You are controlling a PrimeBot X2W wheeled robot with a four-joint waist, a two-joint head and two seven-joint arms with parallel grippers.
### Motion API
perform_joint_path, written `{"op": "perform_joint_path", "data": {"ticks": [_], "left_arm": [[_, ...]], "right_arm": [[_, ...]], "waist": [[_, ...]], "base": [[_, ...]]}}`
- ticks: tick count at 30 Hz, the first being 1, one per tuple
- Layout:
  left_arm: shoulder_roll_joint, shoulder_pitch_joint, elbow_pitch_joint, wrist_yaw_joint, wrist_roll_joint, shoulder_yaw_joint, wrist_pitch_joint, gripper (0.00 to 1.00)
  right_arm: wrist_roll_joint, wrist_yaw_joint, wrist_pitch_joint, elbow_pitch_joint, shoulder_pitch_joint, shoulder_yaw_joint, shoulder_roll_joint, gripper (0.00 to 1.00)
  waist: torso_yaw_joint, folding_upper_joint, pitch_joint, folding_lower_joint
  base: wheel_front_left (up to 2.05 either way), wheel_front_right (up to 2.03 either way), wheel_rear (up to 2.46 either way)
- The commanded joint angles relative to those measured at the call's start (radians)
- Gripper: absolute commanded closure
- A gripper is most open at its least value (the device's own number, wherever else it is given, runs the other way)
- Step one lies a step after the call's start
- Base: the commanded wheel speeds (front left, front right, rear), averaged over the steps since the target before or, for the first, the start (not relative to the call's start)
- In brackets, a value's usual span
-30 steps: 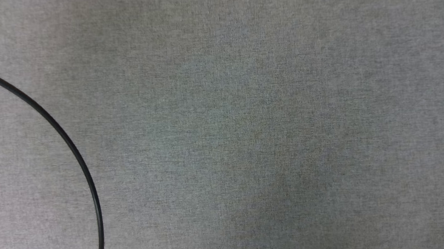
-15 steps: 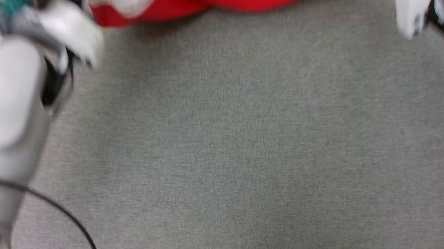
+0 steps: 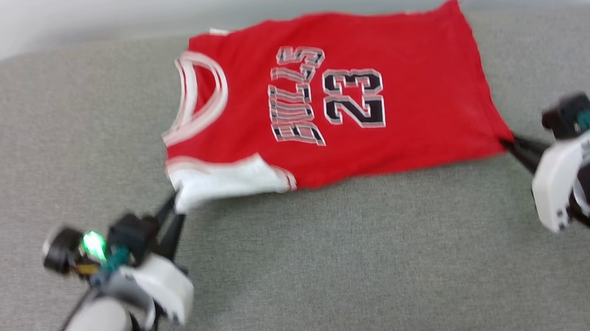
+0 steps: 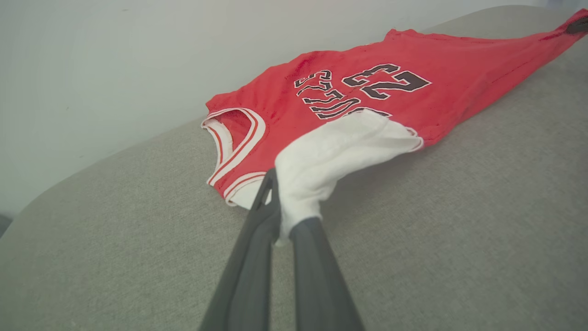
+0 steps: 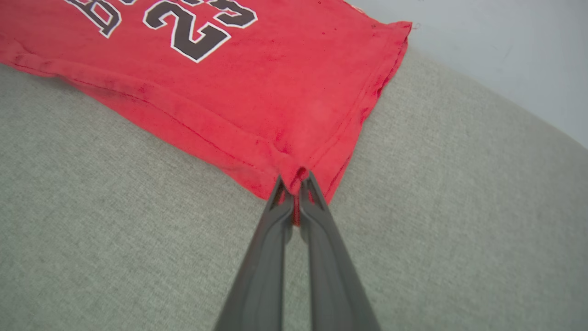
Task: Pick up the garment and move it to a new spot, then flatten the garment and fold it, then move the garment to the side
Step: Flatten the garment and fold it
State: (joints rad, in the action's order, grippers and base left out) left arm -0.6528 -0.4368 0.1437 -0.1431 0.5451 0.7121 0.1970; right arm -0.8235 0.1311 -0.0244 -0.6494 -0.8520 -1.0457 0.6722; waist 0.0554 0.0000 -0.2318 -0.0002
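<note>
Head view has swung: a second ago it showed bare grey fabric, half a second ago a red strip at the 12 o'clock edge with both arms blurred, and now the whole garment (image 3: pixel 414 89). I read that as the camera tilting up, and the shirt moving too. Left to right: left hand (image 3: pixel 176 207) at 8 o'clock, clenched on the white sleeve (image 3: pixel 223 183). Left wrist view confirms it, with the sleeve (image 4: pixel 335 151) bunched between the dark fingers and lifted a little off the surface (image 3: pixel 333 266). Next comes the striped neckline (image 3: pixel 202 96) at 10 o'clock, then the lettering and number 23 (image 3: pixel 355 99) at centre, front up and reading sideways. The garment lies spread toward 12 o'clock on the surface, its far edge near the pale wall (image 3: pixel 82 14). Right hand (image 3: pixel 506 143) at 3 o'clock is clenched on the near hem corner (image 3: pixel 495 129). Right wrist view shows the cloth puckered where the tips pinch it. The near edge is drawn fairly taut between the two hands and the body is mostly flat. Judgement: the garment looks laid at its spot and this is the stretch for flattening; folding and moving aside are not yet done. Risk: the left grip is on the loose sleeve, so letting go may leave it crumpled and needing a smooth-out.
</note>
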Motion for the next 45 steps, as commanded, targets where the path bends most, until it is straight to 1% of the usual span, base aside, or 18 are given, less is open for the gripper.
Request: {"op": "perform_joint_path", "data": {"ticks": [1, 7, 9, 14, 18, 22, 26, 30, 35, 41, 45], "left_arm": [[-0.009, 0.031, -0.019, -0.015, 0.005, 0.003, -0.004, 1.00], [-0.045, 0.223, -0.122, -0.100, 0.050, 0.012, -0.029, 1.00], [-0.056, 0.277, -0.145, -0.122, 0.057, 0.025, -0.040, 1.00], [-0.052, 0.393, -0.179, -0.144, 0.075, 0.076, -0.060, 1.00], [-0.045, 0.457, -0.183, -0.158, 0.084, 0.107, -0.063, 1.00], [-0.053, 0.513, -0.181, -0.175, 0.105, 0.109, -0.058, 1.00], [-0.069, 0.558, -0.168, -0.190, 0.120, 0.110, -0.050, 1.00], [-0.075, 0.572, -0.159, -0.192, 0.118, 0.116, -0.044, 1.00], [-0.065, 0.518, -0.156, -0.179, 0.107, 0.101, -0.028, 1.00], [-0.074, 0.384, -0.148, -0.140, 0.055, 0.087, -0.032, 1.00], [-0.064, 0.286, -0.133, -0.118, 0.034, 0.068, -0.034, 1.00]], "right_arm": [[-0.012, -0.001, -0.006, 0.006, 0.034, -0.002, 0.011, 1.00], [-0.045, -0.001, -0.036, 0.064, 0.200, 0.013, 0.073, 1.00], [-0.050, -0.001, -0.040, 0.090, 0.260, 0.018, 0.091, 1.00], [-0.057, -0.001, -0.058, 0.137, 0.425, 0.054, 0.122, 1.00], [-0.052, -0.001, -0.070, 0.175, 0.565, 0.109, 0.141, 1.00], [-0.031, -0.001, -0.055, 0.224, 0.681, 0.185, 0.152, 1.00], [0.002, -0.001, -0.030, 0.258, 0.789, 0.266, 0.135, 1.00], [0.039, -0.001, 0.007, 0.301, 0.863, 0.360, 0.114, 1.00], [0.102, -0.001, 0.065, 0.377, 0.897, 0.480, 0.076, 1.00], [0.173, -0.001, 0.147, 0.479, 0.877, 0.616, 0.031, 1.00], [0.211, -0.001, 0.198, 0.540, 0.860, 0.678, 0.018, 1.00]], "waist": [[0.010, 0.0000, 0.038, 0.0002], [0.033, 0.0000, 0.111, 0.0002], [0.039, 0.0000, 0.132, 0.0002], [0.049, 0.0000, 0.181, 0.0002], [0.052, 0.0000, 0.211, 0.0002], [0.036, 0.0000, 0.228, 0.0002], [0.025, 0.0000, 0.233, 0.0002], [0.022, 0.0000, 0.228, 0.0002], [0.021, 0.0000, 0.215, 0.0002], [0.021, 0.0000, 0.181, 0.0002], [0.013, 0.0000, 0.151, 0.0002]], "base": [[0.00, 0.00, 0.00], [0.00, 0.00, 0.00], [0.00, 0.00, 0.00], [0.00, 0.00, 0.00], [0.00, 0.00, 0.00], [0.00, 0.00, 0.00], [0.00, 0.00, 0.00], [0.00, 0.00, 0.00], [0.00, 0.00, 0.00], [0.00, 0.00, 0.00], [0.00, 0.00, 0.00]]}}
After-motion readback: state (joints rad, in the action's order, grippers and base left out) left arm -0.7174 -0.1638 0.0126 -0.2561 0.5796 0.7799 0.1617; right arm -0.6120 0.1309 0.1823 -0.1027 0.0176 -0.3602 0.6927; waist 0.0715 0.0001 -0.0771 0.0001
